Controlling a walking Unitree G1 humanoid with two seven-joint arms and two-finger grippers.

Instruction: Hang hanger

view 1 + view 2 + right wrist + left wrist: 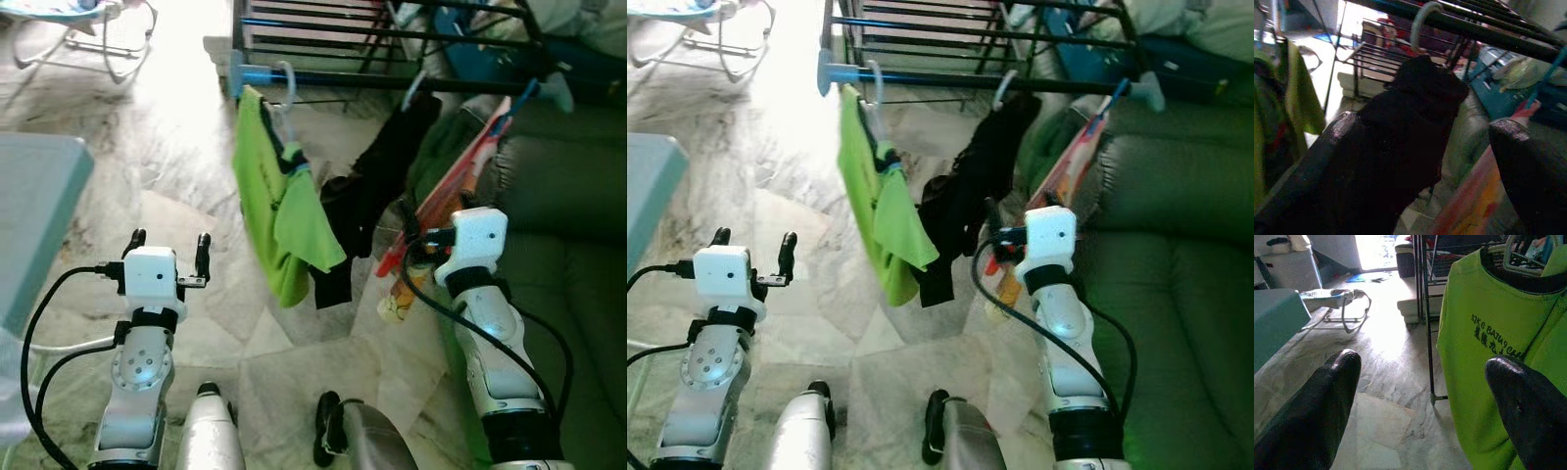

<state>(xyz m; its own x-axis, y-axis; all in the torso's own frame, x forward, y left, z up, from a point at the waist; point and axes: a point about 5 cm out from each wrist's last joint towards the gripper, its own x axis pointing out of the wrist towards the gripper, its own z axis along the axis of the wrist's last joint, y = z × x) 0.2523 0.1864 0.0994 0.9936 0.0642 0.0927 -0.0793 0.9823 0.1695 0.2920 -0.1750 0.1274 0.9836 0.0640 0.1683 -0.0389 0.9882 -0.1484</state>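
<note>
Already three garments hang from the rack's rail [392, 83]: a green shirt [279, 211] on a pale hanger hook [287, 78], a black garment [377, 186] on its own white hook [1422, 22], and a red-and-orange item [460, 181] on a blue hanger [514, 103] nearest the sofa [558, 196]. So you look to be at the close of the hanging step, with nothing in either gripper.

Your right gripper [1420, 161] sits just below and in front of the black garment, its fingers [1322, 166] spread wide and empty. I cannot tell whether they brush the cloth. Your left gripper [168, 247] is held up well clear of the green shirt, its fingers [1317, 401] likewise wide apart and holding nothing.

Before you pull away, check that each hook sits fully over the rail. Then draw the right arm back without snagging the black garment.
</note>
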